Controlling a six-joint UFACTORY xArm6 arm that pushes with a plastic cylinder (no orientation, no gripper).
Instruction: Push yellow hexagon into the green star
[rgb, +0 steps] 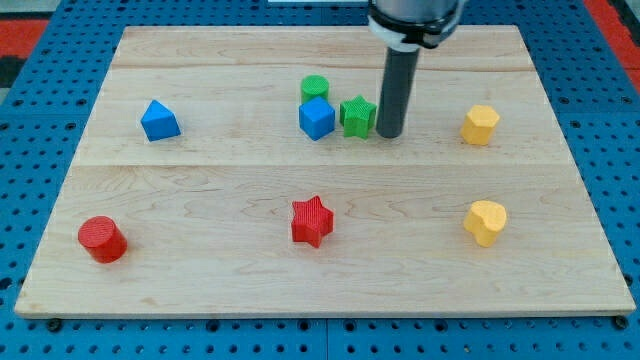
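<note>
The yellow hexagon (480, 124) sits at the view's right, in the upper half of the wooden board. The green star (357, 116) is near the board's upper middle, just clear of the blue cube (316, 118) on its left. My tip (389, 135) rests on the board right beside the green star's right side, about 90 pixels left of the yellow hexagon. The dark rod rises from the tip toward the view's top.
A green cylinder (315, 88) stands just above the blue cube. A blue triangular block (159, 120) is at the upper left, a red cylinder (102, 239) at lower left, a red star (311, 221) at lower middle, a yellow heart (485, 221) at lower right.
</note>
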